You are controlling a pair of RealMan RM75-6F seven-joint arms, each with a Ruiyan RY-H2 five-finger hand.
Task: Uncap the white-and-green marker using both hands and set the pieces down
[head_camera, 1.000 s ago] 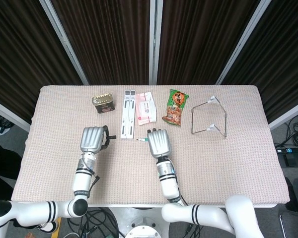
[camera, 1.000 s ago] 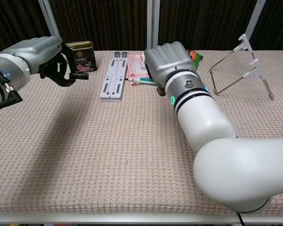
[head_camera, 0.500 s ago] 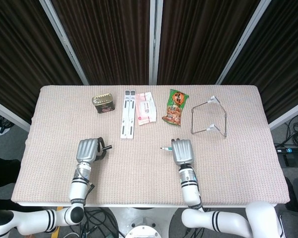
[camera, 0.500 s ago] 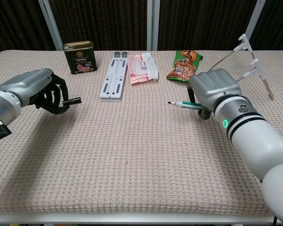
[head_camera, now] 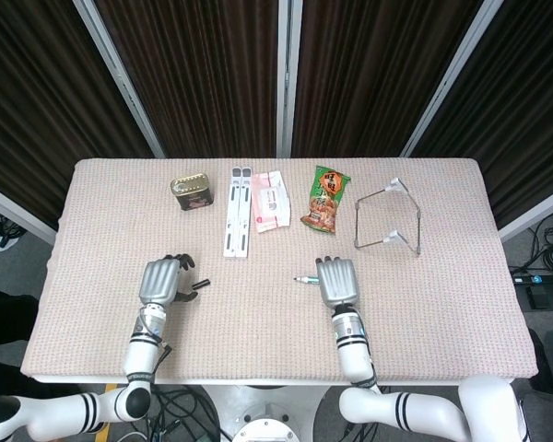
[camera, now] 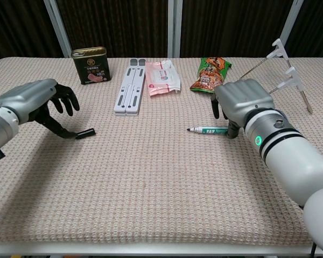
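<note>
The white-and-green marker body (camera: 207,130) lies flat on the table, its bare tip pointing left; in the head view the marker body (head_camera: 306,278) pokes out left of my right hand (head_camera: 337,280). Seen from the chest, that right hand (camera: 243,102) hovers at the marker's right end with fingers spread, gripping nothing. The black cap (camera: 86,133) lies on the cloth by itself, far left. My left hand (camera: 35,99) is beside it with fingers apart, thumb reaching close to the cap. From above, the cap (head_camera: 195,284) sits just right of my left hand (head_camera: 162,279).
Along the back stand a dark tin (head_camera: 192,192), a white folded stand (head_camera: 239,210), a pink wipes pack (head_camera: 271,200), a snack bag (head_camera: 327,198) and a wire rack (head_camera: 389,218). The table's near edge (camera: 151,248) runs just behind both wrists.
Both hands came apart and down toward the near side, then opened. The marker body now lies on the table by the right hand, the cap by the left.
</note>
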